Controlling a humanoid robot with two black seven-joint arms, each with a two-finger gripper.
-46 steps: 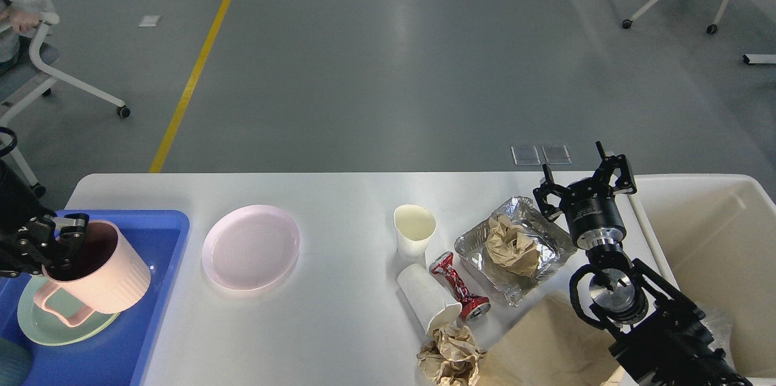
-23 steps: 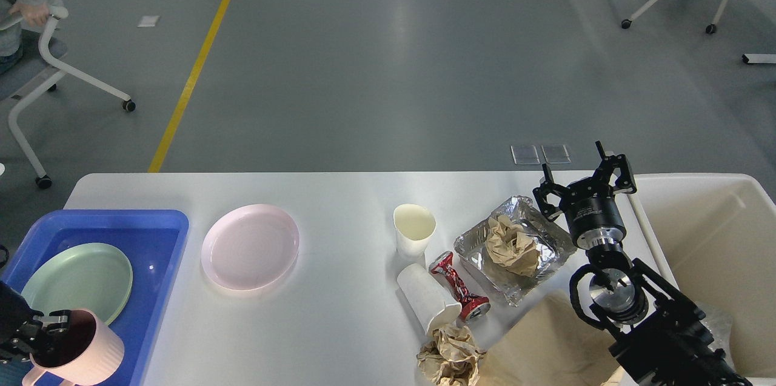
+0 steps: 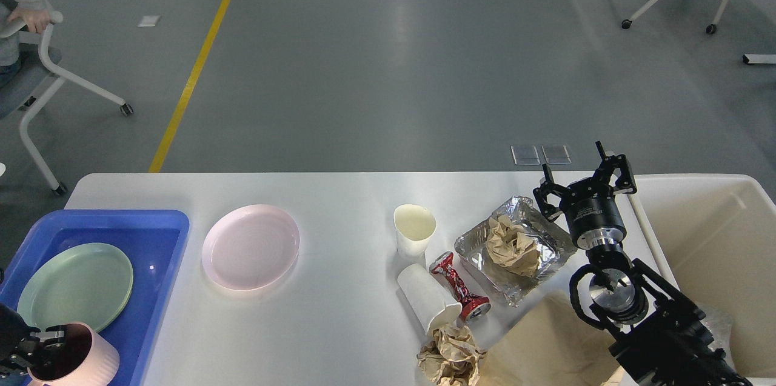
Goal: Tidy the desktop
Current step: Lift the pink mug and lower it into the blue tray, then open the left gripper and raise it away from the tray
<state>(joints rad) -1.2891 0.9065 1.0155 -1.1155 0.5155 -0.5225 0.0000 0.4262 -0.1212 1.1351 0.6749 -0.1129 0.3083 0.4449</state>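
Since the earlier frame the pink mug [image 3: 76, 356] has dropped lower in the blue tray [image 3: 154, 289], left gripper [image 3: 42, 343] pinching its rim, near corner beside the green plate [image 3: 76, 286]. Right gripper [image 3: 585, 183] hasn't moved, fingers spread wide and empty. It hangs over the white desktop [image 3: 339, 325] just right of the foil tray [image 3: 515, 249], so the right arm is nearer that rubbish; the pink plate [image 3: 250, 246] lies nearer the left.

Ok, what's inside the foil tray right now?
A crumpled wad of brown paper sits in the foil tray, covering most of its floor. Bare foil shows around it; whatever lies under the wad is hidden.
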